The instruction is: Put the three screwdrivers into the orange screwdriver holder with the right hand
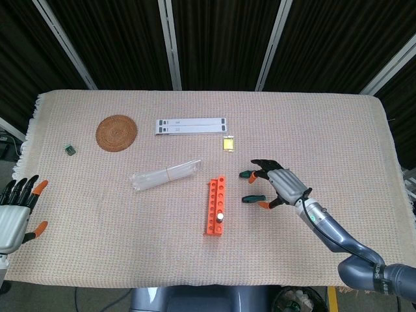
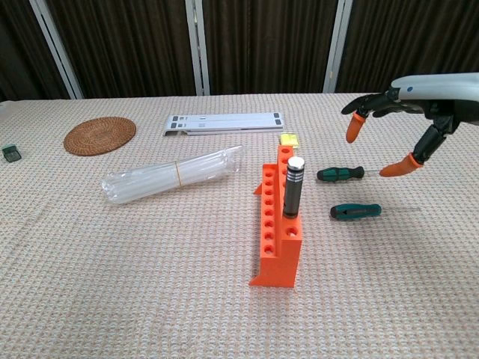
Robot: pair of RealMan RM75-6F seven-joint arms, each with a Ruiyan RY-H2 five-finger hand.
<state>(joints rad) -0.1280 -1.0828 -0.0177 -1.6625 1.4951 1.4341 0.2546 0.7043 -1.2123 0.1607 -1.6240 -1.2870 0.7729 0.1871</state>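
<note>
The orange holder [image 1: 215,205] [image 2: 277,221] stands mid-table with one dark-handled screwdriver [image 2: 293,187] [image 1: 220,216] upright in a near slot. Two green-handled screwdrivers lie on the cloth to its right: the farther one [image 2: 340,173] [image 1: 247,173] and the nearer one [image 2: 355,211] [image 1: 252,198]. My right hand [image 1: 281,184] [image 2: 408,112] hovers above them, open, fingers spread and pointing down, holding nothing. In the head view it covers part of both screwdrivers. My left hand [image 1: 16,209] rests open off the table's left edge.
A clear plastic tube bundle [image 1: 166,174] lies left of the holder. Behind are a white flat strip [image 1: 191,125], a small yellow block [image 1: 228,143], a round woven coaster [image 1: 117,132] and a tiny green item [image 1: 69,150].
</note>
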